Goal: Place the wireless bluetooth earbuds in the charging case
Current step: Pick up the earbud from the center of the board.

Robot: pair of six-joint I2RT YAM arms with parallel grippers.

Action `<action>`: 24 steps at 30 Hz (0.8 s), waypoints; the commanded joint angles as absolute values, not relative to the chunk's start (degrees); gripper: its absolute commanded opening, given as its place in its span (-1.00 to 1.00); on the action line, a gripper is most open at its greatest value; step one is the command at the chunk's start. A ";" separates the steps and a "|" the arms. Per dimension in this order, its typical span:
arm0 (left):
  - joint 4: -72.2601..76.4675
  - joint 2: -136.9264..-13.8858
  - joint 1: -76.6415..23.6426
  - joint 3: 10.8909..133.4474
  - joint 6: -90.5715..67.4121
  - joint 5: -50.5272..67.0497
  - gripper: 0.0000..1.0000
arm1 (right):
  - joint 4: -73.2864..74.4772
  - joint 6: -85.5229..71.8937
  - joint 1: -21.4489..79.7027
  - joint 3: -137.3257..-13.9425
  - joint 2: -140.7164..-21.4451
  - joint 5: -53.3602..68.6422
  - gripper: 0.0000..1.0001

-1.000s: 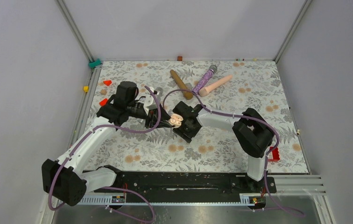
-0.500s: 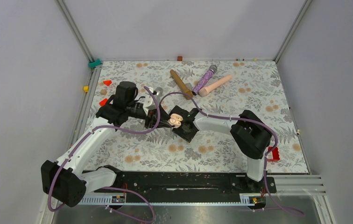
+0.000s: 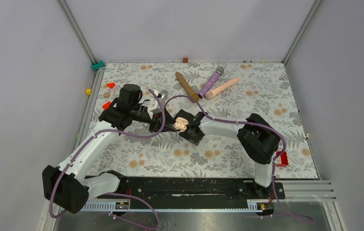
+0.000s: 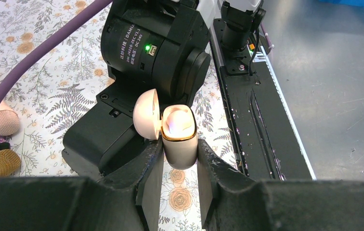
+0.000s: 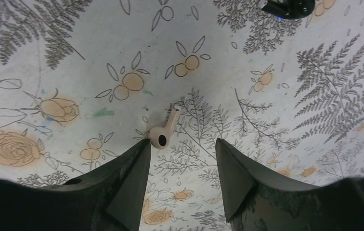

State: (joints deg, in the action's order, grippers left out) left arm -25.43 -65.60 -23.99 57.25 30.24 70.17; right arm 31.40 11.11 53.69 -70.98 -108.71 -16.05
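Note:
My left gripper is shut on the charging case, a beige capsule held upright above the mat with its lid swung open to the left. Glare washes out the inside of the case. From above, the charging case hangs right against the right arm's wrist. My right gripper points down at the floral mat, open with nothing between its fingers. One beige earbud with a short stem lies on the mat just beyond the tip of its left finger. No other earbud shows.
Three stick microphones lie at the back of the mat: brown, purple glitter and pink. Small red pieces sit near the left edge, and a red clip near the right arm's base. A black object lies on the mat ahead.
The right arm has shifted slightly left, closer to the held case. The left arm and the case have stayed put.

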 commanded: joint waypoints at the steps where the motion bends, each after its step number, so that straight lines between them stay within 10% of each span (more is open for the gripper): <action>1: -24.00 -63.84 -23.68 57.88 31.44 72.18 -1.00 | 31.88 12.94 53.90 -72.73 -108.54 -21.67 0.21; 13: -23.95 -63.76 -23.68 58.01 31.53 72.35 -1.00 | 33.81 11.94 47.97 -73.70 -105.79 -15.27 0.24; 24: -24.01 -63.82 -23.66 58.16 31.45 72.52 -1.00 | 29.96 3.42 36.66 -70.24 -102.22 23.36 0.20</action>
